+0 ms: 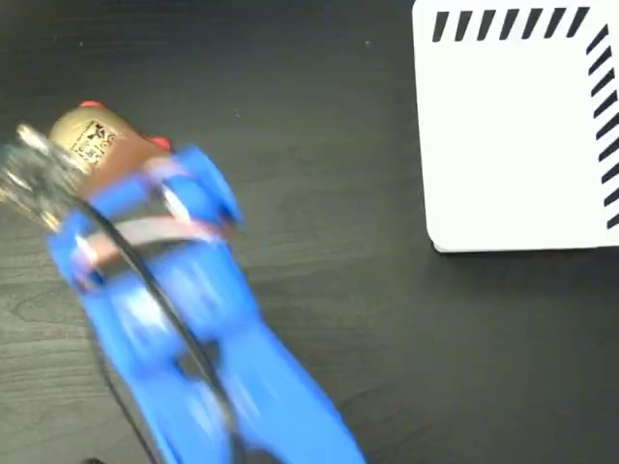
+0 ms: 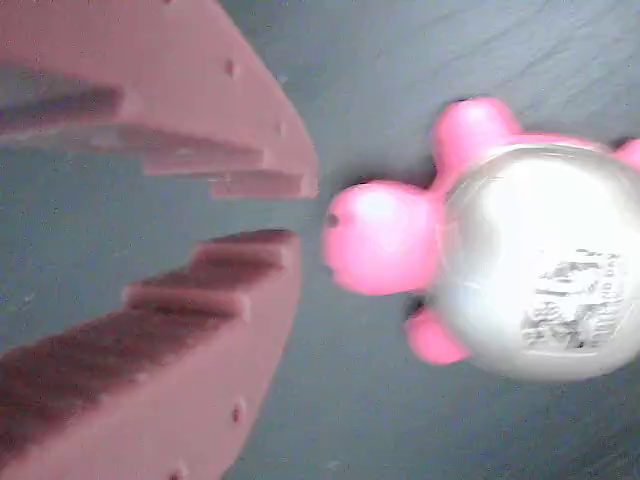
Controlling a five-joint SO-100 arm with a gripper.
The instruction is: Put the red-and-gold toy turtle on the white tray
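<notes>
- The red-and-gold toy turtle (image 1: pixel 94 140) is sitting on the dark wood-grain table (image 1: pixel 319 290) at the upper left of the fixed view, its gold shell showing a small black printed mark and bits of red peeking out at its top and right side
- In the wrist view the turtle (image 2: pixel 520 260) is lying at the right, its head pointing left toward the gripper (image 2: pixel 290 210), with two feet showing above and below the head
- The gripper is showing two stepped, reddish fingers (image 2: pixel 250 160) whose tips are standing only a narrow gap apart; nothing is sitting between them, and the turtle's head is lying just beyond the tips without being clamped
- The blue arm (image 1: pixel 184 319) is looking blurred in the fixed view, stretching from the bottom edge up toward the turtle and partly covering its lower side
- A black cable (image 1: pixel 145 280) is running along the arm
- The white tray (image 1: pixel 513 145) is lying at the upper right of the fixed view, well apart from the turtle, black diagonal stripes lining its top and right edges
</notes>
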